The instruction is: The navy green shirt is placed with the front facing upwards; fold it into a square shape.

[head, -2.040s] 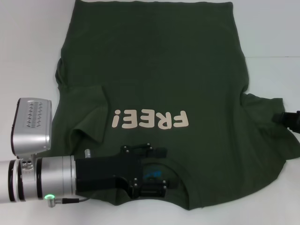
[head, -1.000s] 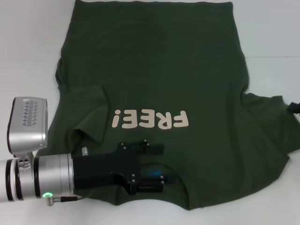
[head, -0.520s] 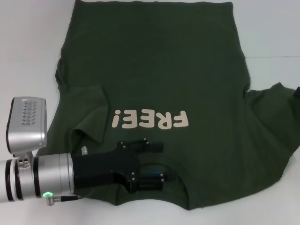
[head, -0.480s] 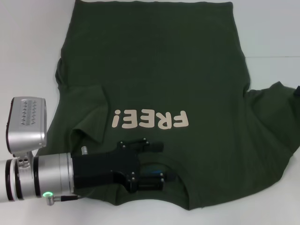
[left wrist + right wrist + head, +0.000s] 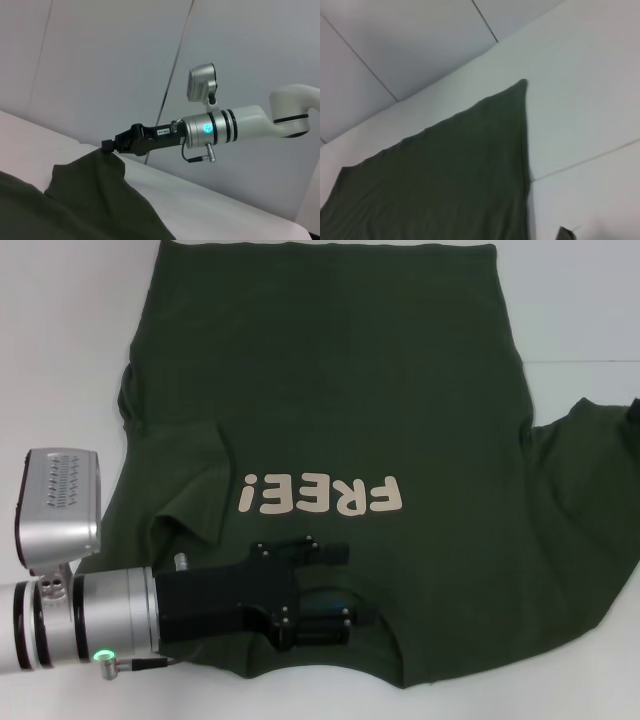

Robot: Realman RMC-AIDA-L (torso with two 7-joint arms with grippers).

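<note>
navy green shirt lies front up on the white table, cream "free!" lettering reading upside down from the head view, collar toward the robot, hem at the far edge. the sleeve on the robot's left is folded in over the body. the sleeve on the robot's right is lifted and pulled out toward the frame edge.

left gripper sits low over the collar, jaws set wide apart around the neck rim; no cloth is pinched. right gripper shows mostly in the left wrist view, its tip at the raised right sleeve corner, looks closed on that corner and holding it up off the table.

handling, as a guess: light, soft cotton, limp, no stiffness, will sag and drape from any pinch point and wrinkle when dragged. not slippery on this surface, not fragile. best holds are doubled edges: sleeve cuff, shoulder seam, collar rim, hem corners. a single-layer pinch mid-panel would bunch it. the lifted sleeve should be carried inward across the chest so it mirrors the left side.

no containers in view, nothing to hold or fill; only the shirt on the table.
</note>
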